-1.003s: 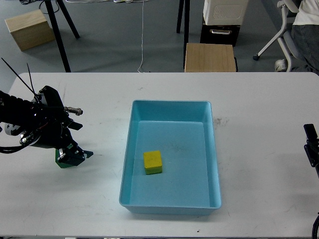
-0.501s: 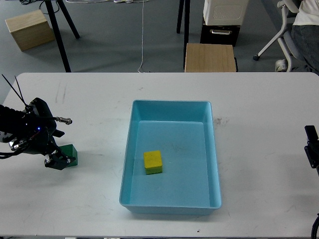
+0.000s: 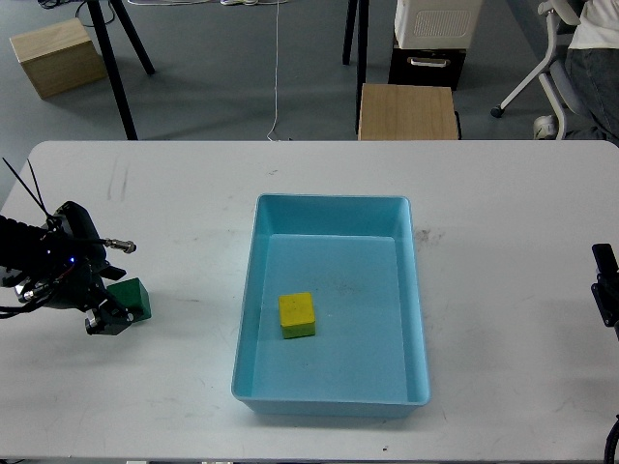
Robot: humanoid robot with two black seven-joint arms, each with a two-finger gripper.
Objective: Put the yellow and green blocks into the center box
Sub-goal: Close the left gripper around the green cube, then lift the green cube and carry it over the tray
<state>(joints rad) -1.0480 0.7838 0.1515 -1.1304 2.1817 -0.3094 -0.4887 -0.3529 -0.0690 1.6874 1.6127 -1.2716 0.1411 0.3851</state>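
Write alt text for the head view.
A yellow block lies inside a light blue box at the center of a white table. At far left, the left gripper sits at a green block on the table.

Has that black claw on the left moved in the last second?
Yes. The left gripper has moved down to the green block and begun to close, with the block still on the table.
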